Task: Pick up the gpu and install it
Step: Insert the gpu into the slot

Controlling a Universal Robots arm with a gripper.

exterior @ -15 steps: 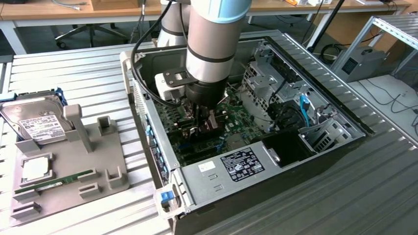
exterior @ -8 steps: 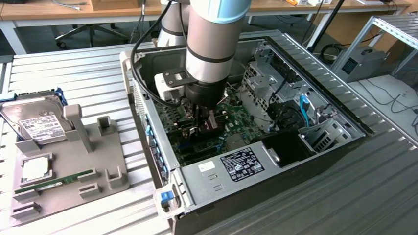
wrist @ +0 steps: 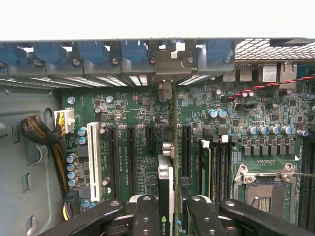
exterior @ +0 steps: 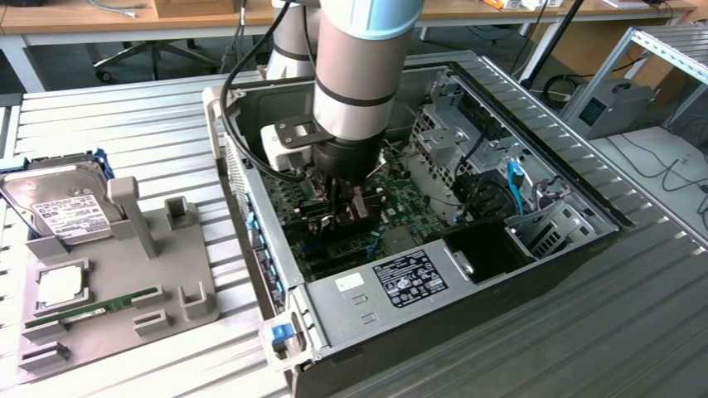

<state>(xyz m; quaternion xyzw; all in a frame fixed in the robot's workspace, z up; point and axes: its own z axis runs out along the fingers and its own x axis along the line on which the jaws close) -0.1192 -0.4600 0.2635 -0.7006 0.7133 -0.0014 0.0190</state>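
My gripper point(exterior: 345, 211) reaches down into the open computer case point(exterior: 586, 217), just above the green motherboard point(exterior: 387, 224). In the wrist view the gripper point(wrist: 170, 214) is shut on the gpu point(wrist: 166, 179), which shows edge-on and upright between the two black fingers point(wrist: 146, 216). The card runs along a black expansion slot point(wrist: 186, 147). Its metal bracket point(wrist: 170, 66) sits against the case's rear slot openings, among the blue latches point(wrist: 133, 51). I cannot tell whether the gold connector edge sits in the slot.
A grey holder point(exterior: 182, 265) at the exterior view's left carries a silver hard drive point(exterior: 65, 209), a thin green memory stick point(exterior: 98, 305) and a square chip point(exterior: 61, 286). Inside the case are a white slot point(wrist: 93, 155), a cable bundle point(wrist: 42, 132) and a processor socket point(wrist: 266, 187).
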